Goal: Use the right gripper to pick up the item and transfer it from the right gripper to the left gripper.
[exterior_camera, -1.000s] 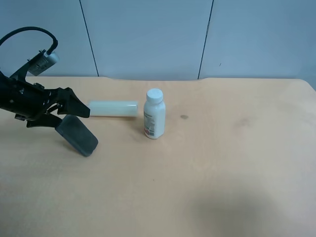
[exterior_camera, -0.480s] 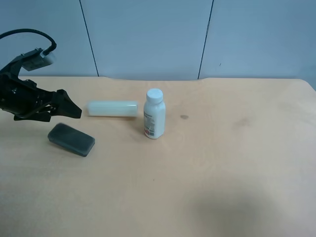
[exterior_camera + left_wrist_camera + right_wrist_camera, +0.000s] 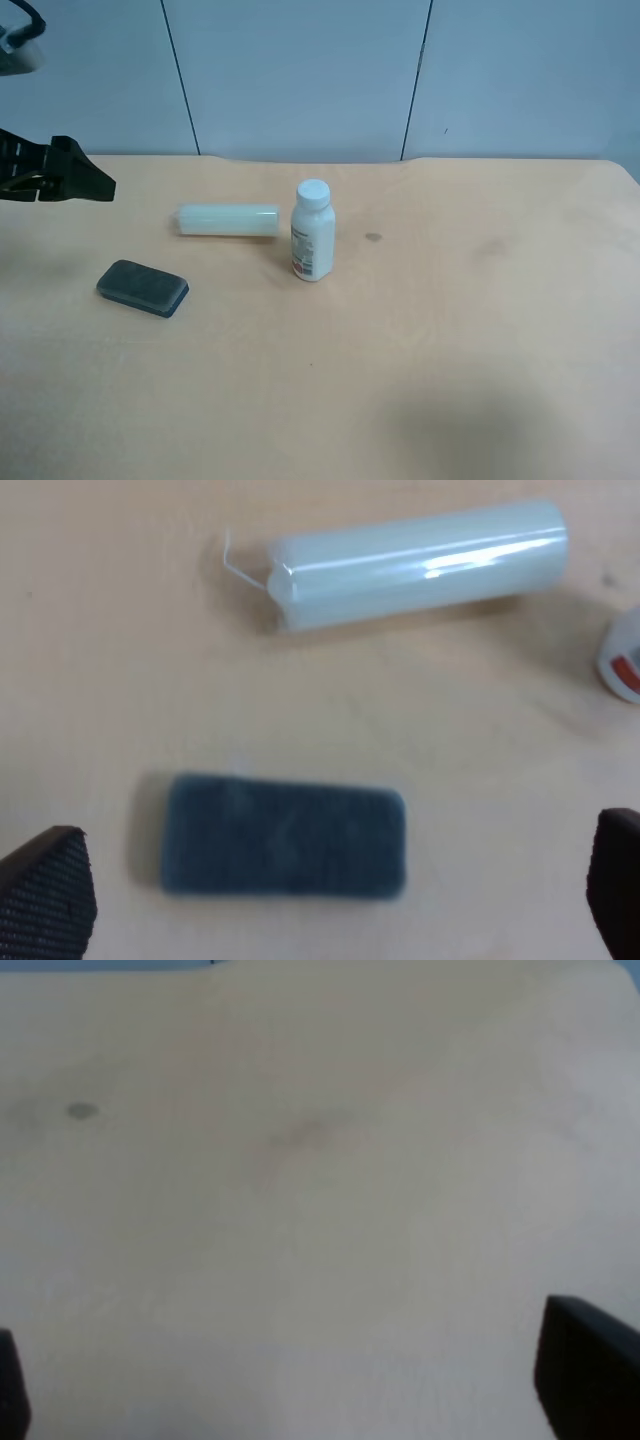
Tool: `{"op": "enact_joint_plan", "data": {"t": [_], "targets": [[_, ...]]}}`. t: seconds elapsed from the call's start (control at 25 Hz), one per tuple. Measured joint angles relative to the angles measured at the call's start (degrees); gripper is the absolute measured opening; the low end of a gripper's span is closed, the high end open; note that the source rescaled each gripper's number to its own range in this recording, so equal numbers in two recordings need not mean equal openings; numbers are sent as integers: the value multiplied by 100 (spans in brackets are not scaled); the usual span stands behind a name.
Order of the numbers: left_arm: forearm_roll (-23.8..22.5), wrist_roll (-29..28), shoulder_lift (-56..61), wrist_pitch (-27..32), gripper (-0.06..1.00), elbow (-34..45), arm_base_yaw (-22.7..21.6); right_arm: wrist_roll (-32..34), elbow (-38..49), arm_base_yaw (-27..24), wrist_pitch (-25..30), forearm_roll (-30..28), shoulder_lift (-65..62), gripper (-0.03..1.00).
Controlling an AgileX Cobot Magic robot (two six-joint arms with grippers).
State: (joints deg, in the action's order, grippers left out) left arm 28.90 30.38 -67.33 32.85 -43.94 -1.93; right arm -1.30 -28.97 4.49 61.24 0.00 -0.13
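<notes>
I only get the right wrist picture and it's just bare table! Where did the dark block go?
Observer: The dark grey block lies flat on the table, near the exterior high view's left edge.
Operator: Is anybody holding it?
Observer: No. The left gripper hangs open above it, fingers wide on either side, not touching.
Operator: What else is around?
Observer: A pale cream cylinder lies on its side beyond the block, and a white capped bottle stands upright by the cylinder's end.
Operator: Is my gripper near?
Observer: The exterior high view doesn't show the right gripper at all.
</notes>
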Motion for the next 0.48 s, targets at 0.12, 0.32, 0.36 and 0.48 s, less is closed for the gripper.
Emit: {"op": "enact_joint_plan", "data": {"t": [0.12,0.32,0.36,0.48], "targets": [[-449,-631,582,602,99,5,0,0,0,0,0,0,0,100],[-1025,-1463,1698,1417,99,5,0,0,0,0,0,0,0,100],[-1109,-1590,1952,1567,99,5,0,0,0,0,0,0,0,100],[-1411,-1996,2671,1976,99,5,0,0,0,0,0,0,0,100]]}}
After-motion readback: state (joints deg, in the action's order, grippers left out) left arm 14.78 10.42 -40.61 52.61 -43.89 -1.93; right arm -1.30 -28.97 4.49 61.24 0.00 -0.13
